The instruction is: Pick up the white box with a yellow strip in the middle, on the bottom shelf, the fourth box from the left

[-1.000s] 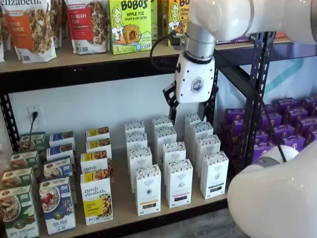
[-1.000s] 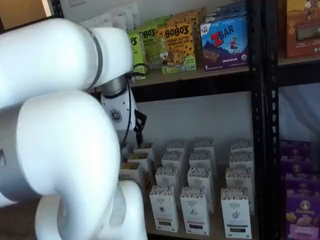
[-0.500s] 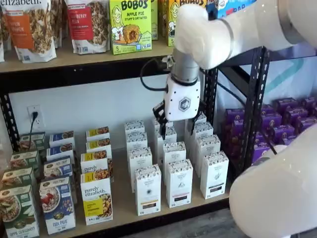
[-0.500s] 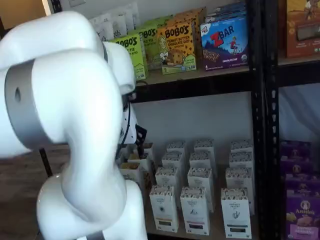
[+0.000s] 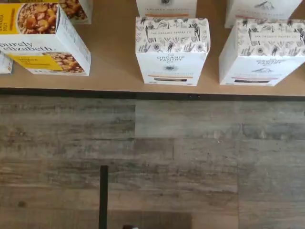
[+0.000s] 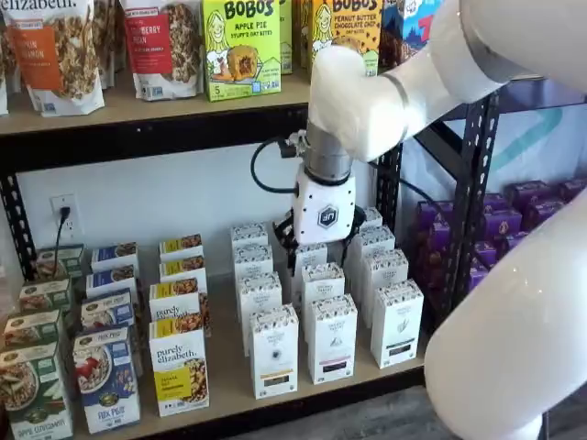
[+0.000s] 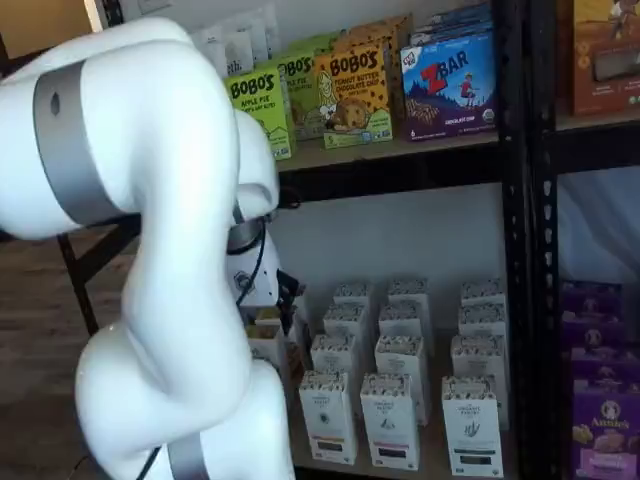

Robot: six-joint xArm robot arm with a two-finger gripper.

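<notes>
Wrist view: the matte white box point(image 5: 171, 59), speckled on top, stands at the front edge of the tan wooden shelf point(image 5: 114, 82). In a shelf view, the glossy arm hangs the gripper point(image 6: 319, 249) vertically over the floor in front of the shelf, fingers spread and empty, with the white box point(image 6: 273, 350) in the front row.

white box point(image 6: 273, 351): speckled dark-dotted top, yellow strip; tan bottom shelf point(image 6: 225, 385).

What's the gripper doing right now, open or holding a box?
Gripper: open and empty, hanging in front of the rows of white cartons, no box between its fingers.
</notes>
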